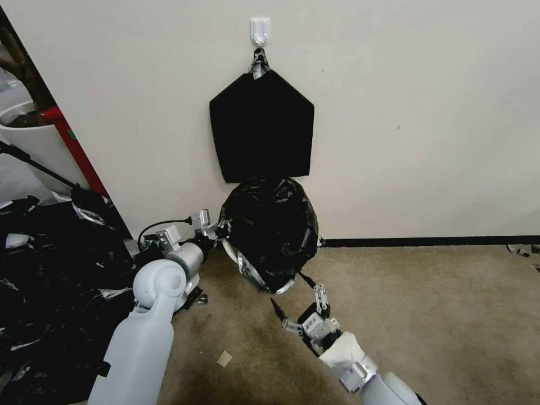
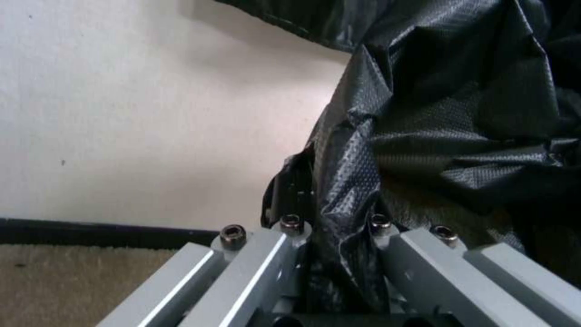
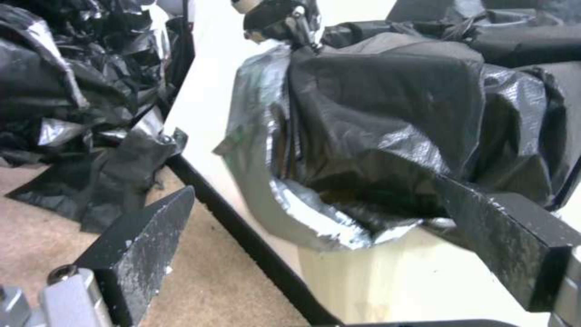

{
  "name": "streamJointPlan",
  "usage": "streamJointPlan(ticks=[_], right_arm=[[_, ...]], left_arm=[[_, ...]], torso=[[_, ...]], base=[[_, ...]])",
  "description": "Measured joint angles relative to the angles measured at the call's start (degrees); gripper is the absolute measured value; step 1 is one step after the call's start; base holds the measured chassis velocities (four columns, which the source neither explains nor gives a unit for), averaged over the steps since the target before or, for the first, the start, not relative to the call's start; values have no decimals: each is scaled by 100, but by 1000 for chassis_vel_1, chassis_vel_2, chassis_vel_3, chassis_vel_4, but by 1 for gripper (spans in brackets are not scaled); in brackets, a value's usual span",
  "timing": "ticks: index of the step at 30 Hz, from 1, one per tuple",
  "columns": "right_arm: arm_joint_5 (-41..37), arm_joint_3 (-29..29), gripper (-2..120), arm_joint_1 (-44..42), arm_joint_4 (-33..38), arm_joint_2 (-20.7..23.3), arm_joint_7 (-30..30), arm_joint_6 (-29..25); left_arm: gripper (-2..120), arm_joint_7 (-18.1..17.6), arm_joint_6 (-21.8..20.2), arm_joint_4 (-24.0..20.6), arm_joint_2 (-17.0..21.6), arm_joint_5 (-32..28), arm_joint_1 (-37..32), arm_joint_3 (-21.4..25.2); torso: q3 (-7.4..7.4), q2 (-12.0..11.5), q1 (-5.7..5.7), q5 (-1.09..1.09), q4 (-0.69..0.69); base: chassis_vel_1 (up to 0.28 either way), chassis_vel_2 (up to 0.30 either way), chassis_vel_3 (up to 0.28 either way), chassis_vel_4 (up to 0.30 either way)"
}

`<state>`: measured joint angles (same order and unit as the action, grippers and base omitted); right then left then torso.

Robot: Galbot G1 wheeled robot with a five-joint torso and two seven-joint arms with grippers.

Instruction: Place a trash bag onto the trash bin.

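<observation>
Over one trash bin (image 3: 375, 277) (cream-white), one trash bag (image 1: 270, 228).

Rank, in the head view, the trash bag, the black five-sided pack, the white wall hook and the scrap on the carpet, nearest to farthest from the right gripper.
From the right gripper:
1. trash bag, just above, draped over the bin.
2. scrap, on the carpet toward the robot's left.
3. five-sided pack, hanging on the wall above the bag.
4. wall hook, topmost.

Flat black five-sided pack (image 1: 261, 132) hung from a white wall hook (image 1: 260, 29), heap of black bags (image 1: 50, 281) lay on beige carpet (image 1: 427, 315), white planter pot (image 1: 34, 140) stood far left.
</observation>
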<state>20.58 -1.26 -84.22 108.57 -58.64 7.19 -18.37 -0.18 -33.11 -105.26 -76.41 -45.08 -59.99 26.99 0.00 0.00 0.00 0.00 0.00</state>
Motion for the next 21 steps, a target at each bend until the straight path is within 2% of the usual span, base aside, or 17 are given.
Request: streamJointPlan(ticks=[10, 16, 17, 18, 21], right_arm=[[104, 31, 100, 207, -120, -180, -475, -683], [540, -8, 84, 517, -330, -397, -535, -764], [636, -6, 77, 540, -355, -436, -535, -733], [636, -6, 77, 540, -355, -436, -535, -733], [768, 28, 62, 550, -405, -530, -525, -627]], left_arm=[[3, -54, -51, -8, -9, -11, 34, 24], [3, -122, -155, -107, -44, -77, 2, 27], [3, -140, -172, -136, -53, -111, 2, 34], [3, -140, -172, -136, -53, -111, 2, 34], [3, -174, -223, -200, -75, -199, 5, 61]], torso=[[0, 0, 0, 0, 0], [0, 0, 0, -1, 1], [0, 0, 0, -1, 1], [0, 0, 0, -1, 1], [0, 0, 0, -1, 0]], base=[[0, 0, 0, 0], [0, 0, 0, 0], [0, 0, 0, 0], [0, 0, 0, 0], [0, 0, 0, 0]])
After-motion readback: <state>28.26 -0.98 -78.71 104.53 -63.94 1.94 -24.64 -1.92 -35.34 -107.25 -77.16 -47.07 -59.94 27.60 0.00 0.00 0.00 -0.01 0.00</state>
